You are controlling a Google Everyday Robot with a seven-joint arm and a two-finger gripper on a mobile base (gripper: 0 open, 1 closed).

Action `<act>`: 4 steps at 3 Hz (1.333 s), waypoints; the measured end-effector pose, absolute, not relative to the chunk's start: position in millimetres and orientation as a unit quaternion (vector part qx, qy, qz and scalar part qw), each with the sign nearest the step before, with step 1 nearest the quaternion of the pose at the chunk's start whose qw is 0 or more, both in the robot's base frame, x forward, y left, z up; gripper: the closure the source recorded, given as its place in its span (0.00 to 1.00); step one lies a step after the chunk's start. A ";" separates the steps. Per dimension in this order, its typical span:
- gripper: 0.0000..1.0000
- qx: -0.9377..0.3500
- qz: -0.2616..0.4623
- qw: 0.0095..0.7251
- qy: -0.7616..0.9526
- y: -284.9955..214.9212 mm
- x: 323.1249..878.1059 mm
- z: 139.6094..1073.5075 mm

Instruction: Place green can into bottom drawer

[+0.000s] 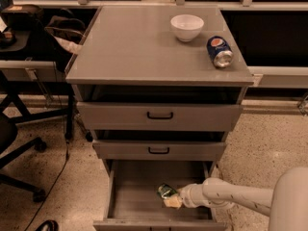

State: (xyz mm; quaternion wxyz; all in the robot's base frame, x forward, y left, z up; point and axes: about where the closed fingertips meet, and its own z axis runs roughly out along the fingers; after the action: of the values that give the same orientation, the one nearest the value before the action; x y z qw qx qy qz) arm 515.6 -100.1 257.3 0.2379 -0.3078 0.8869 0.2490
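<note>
Green can (166, 191): at the gripper's tip, in the bottom drawer (137, 198), right of centre, towards the near end, tilted. Green and white side faces up. Bare grey drawer floor shows to its left and behind it.

Gripper (172, 201): inside the same drawer, directly at the can's near-right side and touching it. Pale tip against the can. Cannot tell whether it grips the can or merely rests against it; how far open it is does not show.

Arm (226, 198): white, reaches in from the right over the drawer's right wall, running nearly level towards the can.

Bottom drawer: pulled well out towards the near side, the deepest of the three, front edge at the lower border of the view. The can and the gripper are the only things seen in it.

Middle drawer (202, 150): out slightly, black handle (159, 150) at centre. Interior is a dark strip; contents cannot be told.

Top drawer (202, 117): also out slightly, black handle (160, 115). Interior dark, contents cannot be told.

Cabinet top (134, 47): grey, flat. White bowl (186, 27) stands right of centre; its inside looks plain white. Blue Pepsi can (219, 51) lies on its side just right of the bowl, near the right edge, apart from it.

Left of the cabinet: black office chair (12, 143) on a speckled floor (269, 148).
</note>
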 end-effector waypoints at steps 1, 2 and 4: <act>1.00 -0.283 0.255 0.217 0.899 -110.6 517.3 223.1; 1.00 -0.271 0.259 0.207 0.904 -115.7 517.9 206.9; 1.00 -0.266 0.270 0.187 0.906 -118.4 518.4 187.2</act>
State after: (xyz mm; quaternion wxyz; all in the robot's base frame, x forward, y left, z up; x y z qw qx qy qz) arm 518.4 -118.4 187.2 0.1873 -0.2658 0.9064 0.2697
